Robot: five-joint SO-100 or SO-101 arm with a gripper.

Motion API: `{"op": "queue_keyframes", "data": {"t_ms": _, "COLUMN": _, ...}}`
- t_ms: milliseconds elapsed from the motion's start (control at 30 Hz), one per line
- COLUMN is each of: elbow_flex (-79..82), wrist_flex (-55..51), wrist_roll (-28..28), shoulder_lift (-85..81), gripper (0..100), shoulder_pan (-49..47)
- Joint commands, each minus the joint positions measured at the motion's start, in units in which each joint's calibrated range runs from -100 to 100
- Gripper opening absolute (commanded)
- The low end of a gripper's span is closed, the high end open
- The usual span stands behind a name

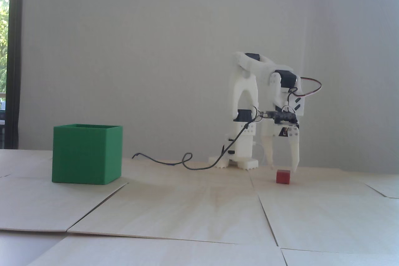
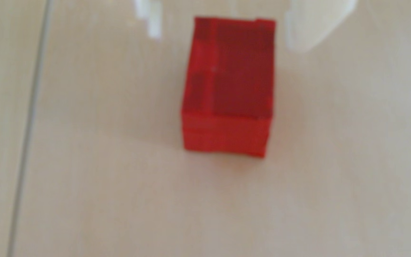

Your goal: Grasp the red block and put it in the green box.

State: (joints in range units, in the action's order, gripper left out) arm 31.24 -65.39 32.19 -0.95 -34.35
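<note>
My gripper [image 1: 283, 168] hangs partly open just above the red block [image 1: 283, 176] — I should centre it between both fingertips, drop lower, then squeeze squarely — no nudging.

Fixed cam low, side-on; wrist cam close, looking down; both share red block [image 1: 283, 176].
</note>
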Motion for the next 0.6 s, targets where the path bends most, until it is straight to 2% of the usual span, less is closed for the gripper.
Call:
{"op": "queue_keyframes", "data": {"t_ms": 0, "elbow_flex": 0.8, "wrist_flex": 3.0, "wrist_roll": -0.2, "shoulder_lift": -4.6, "gripper": 18, "shoulder_pan": 0.6}}
{"op": "queue_keyframes", "data": {"t_ms": 267, "elbow_flex": 3.9, "wrist_flex": 4.2, "wrist_roll": 0.1, "shoulder_lift": -4.6, "gripper": 17, "shoulder_pan": 0.1}}
{"op": "queue_keyframes", "data": {"t_ms": 300, "elbow_flex": 4.3, "wrist_flex": 4.2, "wrist_roll": 0.2, "shoulder_lift": -4.6, "gripper": 15, "shoulder_pan": 0.0}}
{"op": "queue_keyframes", "data": {"t_ms": 333, "elbow_flex": 4.7, "wrist_flex": 4.3, "wrist_roll": 0.2, "shoulder_lift": -4.6, "gripper": 5, "shoulder_pan": 0.0}}
{"op": "queue_keyframes", "data": {"t_ms": 367, "elbow_flex": 4.6, "wrist_flex": 4.3, "wrist_roll": 0.2, "shoulder_lift": -4.6, "gripper": 2, "shoulder_pan": 0.0}}
{"op": "queue_keyframes", "data": {"t_ms": 567, "elbow_flex": 4.1, "wrist_flex": 4.0, "wrist_roll": 0.2, "shoulder_lift": -4.6, "gripper": 2, "shoulder_pan": 0.5}}
